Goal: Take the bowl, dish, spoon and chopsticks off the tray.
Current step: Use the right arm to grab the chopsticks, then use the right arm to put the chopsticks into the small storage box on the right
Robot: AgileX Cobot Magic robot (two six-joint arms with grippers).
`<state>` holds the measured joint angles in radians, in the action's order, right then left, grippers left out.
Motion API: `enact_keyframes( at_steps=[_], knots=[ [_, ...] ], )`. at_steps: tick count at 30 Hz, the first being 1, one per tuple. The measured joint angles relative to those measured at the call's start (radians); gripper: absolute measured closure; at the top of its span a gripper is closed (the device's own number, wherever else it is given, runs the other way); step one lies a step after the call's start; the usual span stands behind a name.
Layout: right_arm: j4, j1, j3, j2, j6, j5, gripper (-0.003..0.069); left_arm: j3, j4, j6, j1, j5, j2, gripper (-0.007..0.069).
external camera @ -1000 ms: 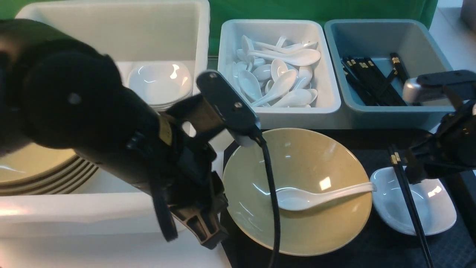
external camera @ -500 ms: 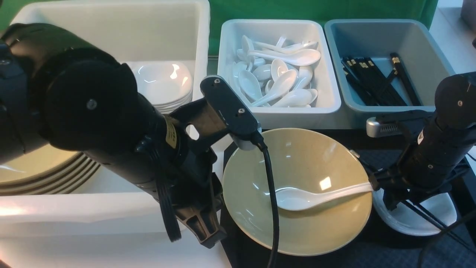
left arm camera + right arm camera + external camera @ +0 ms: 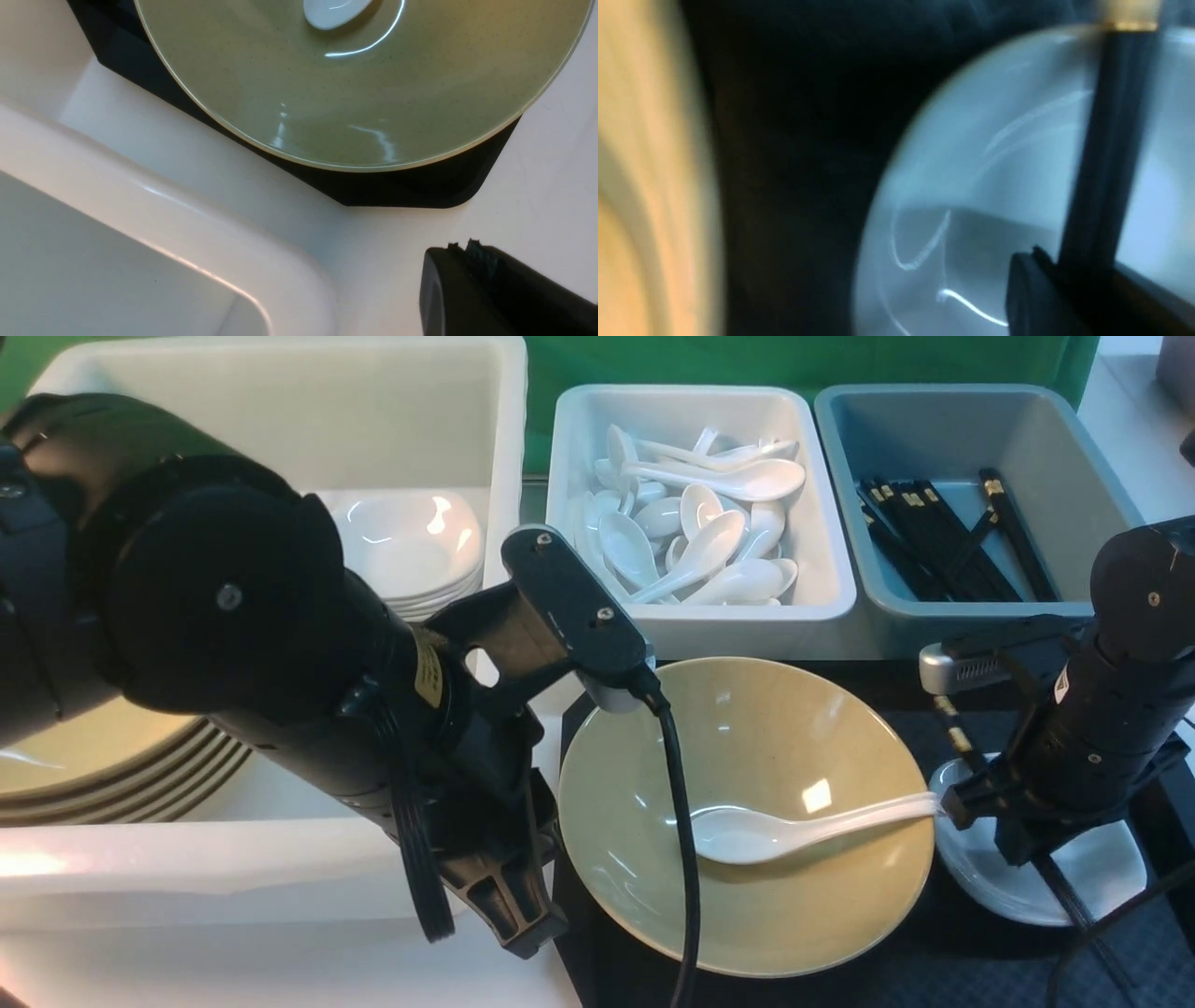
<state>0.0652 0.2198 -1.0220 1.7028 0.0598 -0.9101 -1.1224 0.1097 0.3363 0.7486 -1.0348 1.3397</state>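
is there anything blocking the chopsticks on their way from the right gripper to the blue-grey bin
Nothing visible blocks them: the chopsticks sit in the right gripper, above the dish. Only the near rim of the bin stands between, so they would probably need lifting over it.

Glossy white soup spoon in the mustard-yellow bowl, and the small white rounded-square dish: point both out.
Glossy white soup spoon (image 3: 747,837): front view, on its deep oval scoop.
Small white rounded-square dish (image 3: 1111,873): front view, on its inner surface.
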Motion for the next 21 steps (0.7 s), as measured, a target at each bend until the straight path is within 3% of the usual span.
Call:
enact_keyframes(
  at_steps=[10,15,21],
  knots=[
    [0.074,0.000,-0.033,-0.219,-0.049,-0.130,0.0513,0.000,0.000,0.000,0.000,-0.017,0.000,0.0636],
    [0.080,-0.016,-0.232,-0.255,-0.076,-0.134,0.0513,0.000,0.000,-0.007,0.000,0.003,0.000,0.0636],
    [0.074,-0.092,-0.573,-0.058,-0.043,-0.033,0.0513,0.000,0.000,-0.030,0.000,0.036,0.000,0.0636]
  ],
)
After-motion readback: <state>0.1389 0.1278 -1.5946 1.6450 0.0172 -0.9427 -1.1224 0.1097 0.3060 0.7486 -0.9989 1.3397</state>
